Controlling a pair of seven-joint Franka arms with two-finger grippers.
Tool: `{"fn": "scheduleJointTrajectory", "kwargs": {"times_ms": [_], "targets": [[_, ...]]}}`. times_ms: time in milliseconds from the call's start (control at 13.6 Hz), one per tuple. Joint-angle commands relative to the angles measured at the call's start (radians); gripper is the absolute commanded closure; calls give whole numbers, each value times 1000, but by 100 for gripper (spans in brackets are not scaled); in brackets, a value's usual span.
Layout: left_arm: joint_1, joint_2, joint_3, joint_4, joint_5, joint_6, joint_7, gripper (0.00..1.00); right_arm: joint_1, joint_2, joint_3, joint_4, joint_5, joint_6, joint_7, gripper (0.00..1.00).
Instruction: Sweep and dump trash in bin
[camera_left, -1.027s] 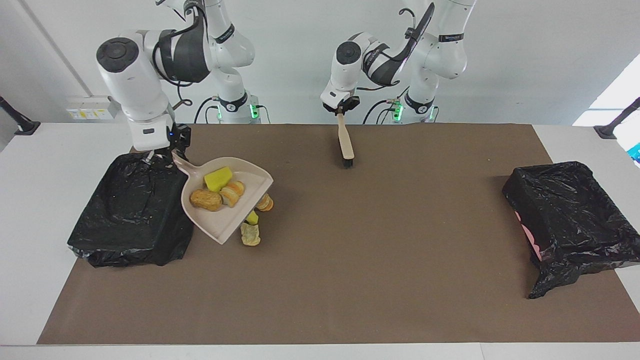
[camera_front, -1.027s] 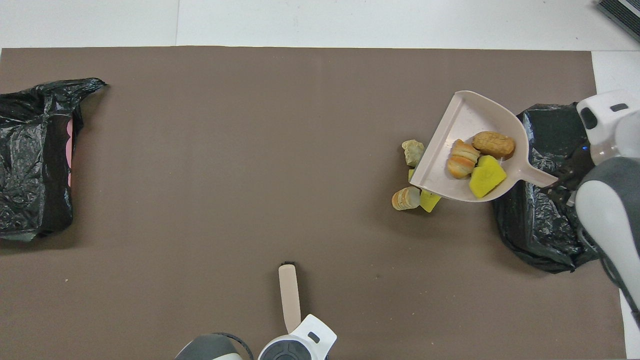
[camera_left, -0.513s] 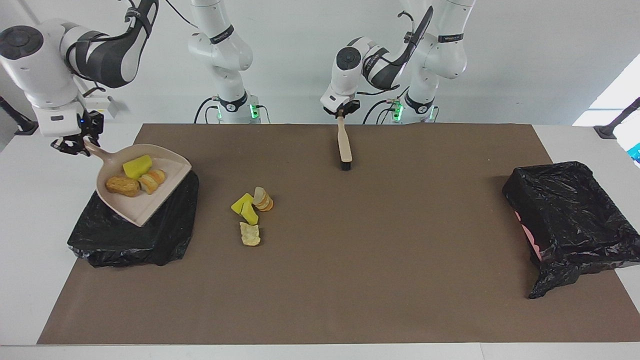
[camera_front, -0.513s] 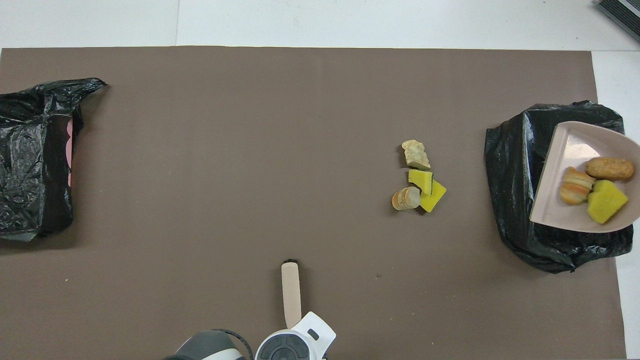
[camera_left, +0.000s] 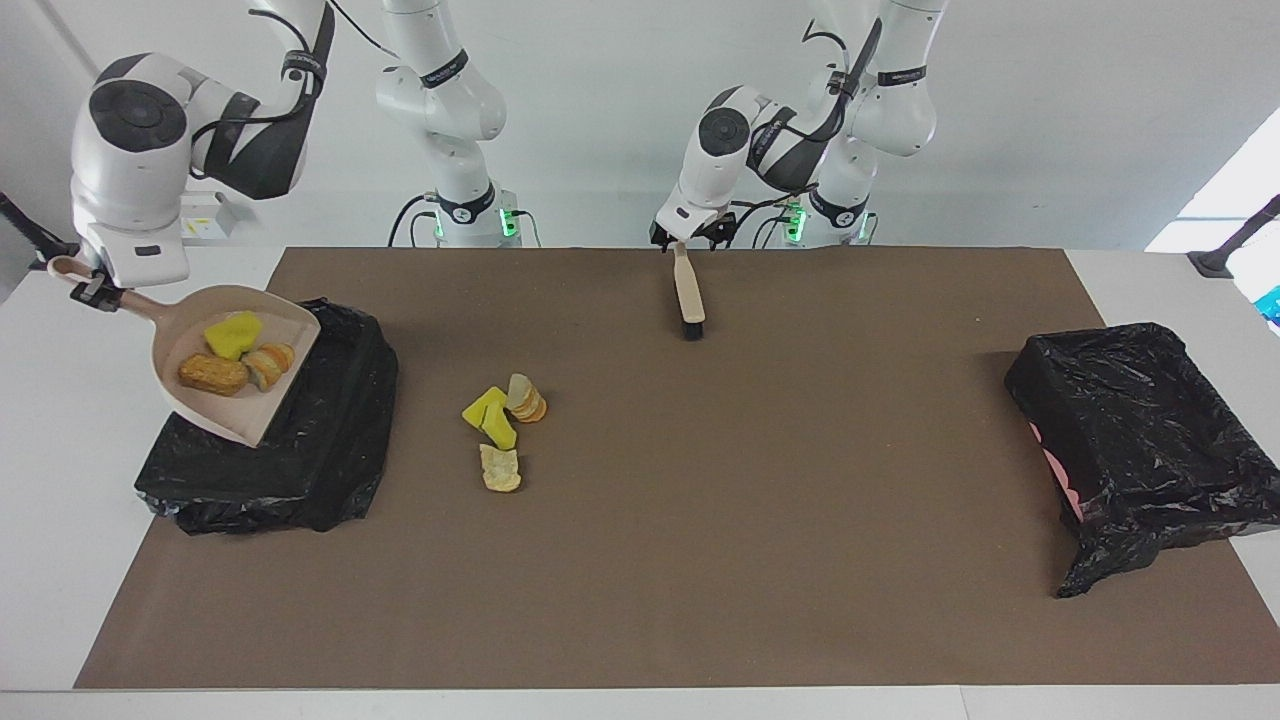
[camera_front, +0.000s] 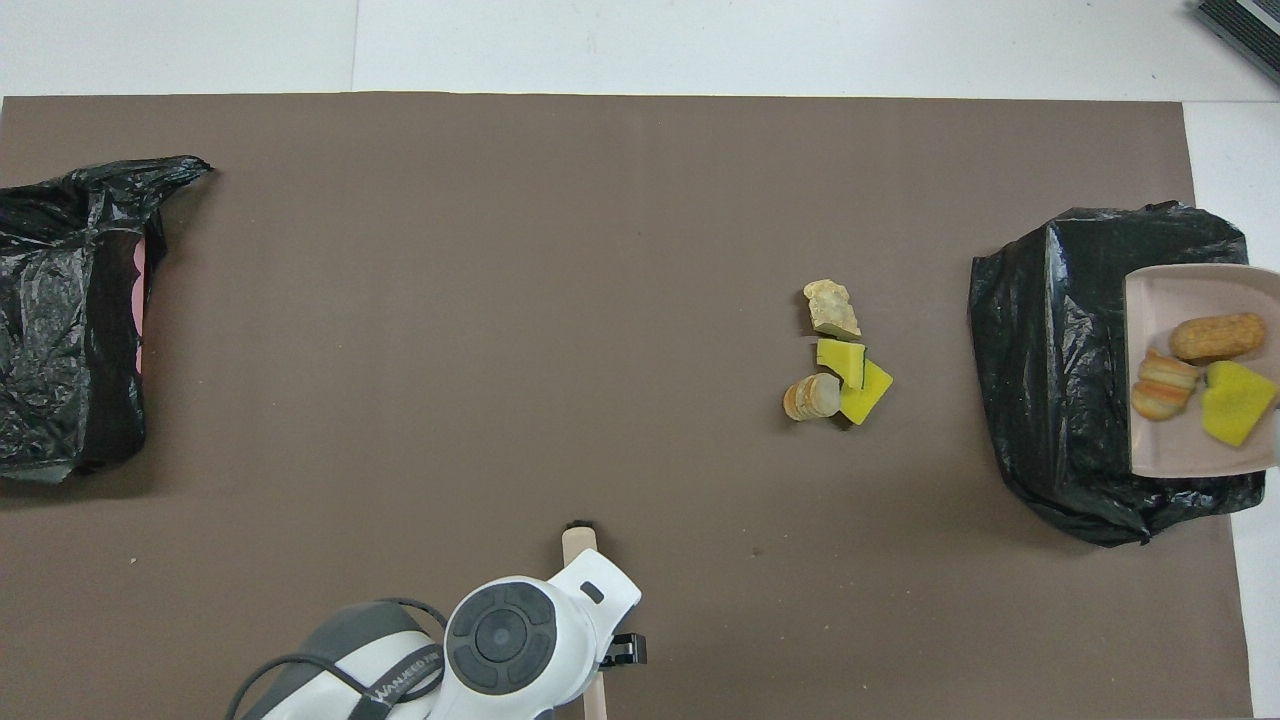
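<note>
My right gripper (camera_left: 97, 292) is shut on the handle of the beige dustpan (camera_left: 250, 425), which hangs over the black-bagged bin (camera_left: 290, 460) at the right arm's end of the table. In the dustpan (camera_front: 1180, 455) lies trash: a yellow sponge chunk (camera_left: 233, 334), a bread-like lump (camera_left: 213, 374) and cracker slices (camera_left: 268, 364). More trash rests on the mat beside the bin (camera_front: 1050, 380): yellow sponge chunks (camera_left: 486, 412), a cracker stack (camera_left: 526, 398) and a pale lump (camera_left: 500, 468). My left gripper (camera_left: 691, 238) stands open over the handle end of the brush (camera_left: 689, 290), which lies on the mat.
A second black-bagged bin (camera_left: 1140, 450) stands at the left arm's end of the table. A brown mat (camera_left: 760, 520) covers most of the tabletop. The left arm's wrist (camera_front: 530, 640) covers part of the brush (camera_front: 578, 540) in the overhead view.
The right arm lifted the loaded dustpan away from the scraps and carried it over the bin. The left gripper opened and let go of the brush.
</note>
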Motion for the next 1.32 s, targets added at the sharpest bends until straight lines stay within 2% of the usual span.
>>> {"fn": "scheduleJointTrajectory", "kwargs": {"times_ms": [0,147,293,587,807,953,1100,1246], "targets": [[98,25,-6,122,148,-40,48,0,29,-15,2,-34,-119,10,-15,100],[180,25,-3,190,235,-71,104,0,49,-10,0,-37,-164,6,-15,100],[282,22,-3,251,255,-103,231,0,101,-5,2,-25,-255,-26,-15,100],[447,34,-3,458,305,-252,418,0,232,10,0,26,-349,-206,40,100],[536,69,-1,636,313,-350,491,0,255,4,2,-14,-472,-183,68,100],[595,77,-1,746,312,-442,590,0,260,4,3,-8,-466,-207,137,100],[658,79,-1,838,316,-528,678,0,342,10,5,26,-446,-342,279,100],[690,83,2,869,322,-554,686,0,420,8,10,61,-388,-419,353,100]]}}
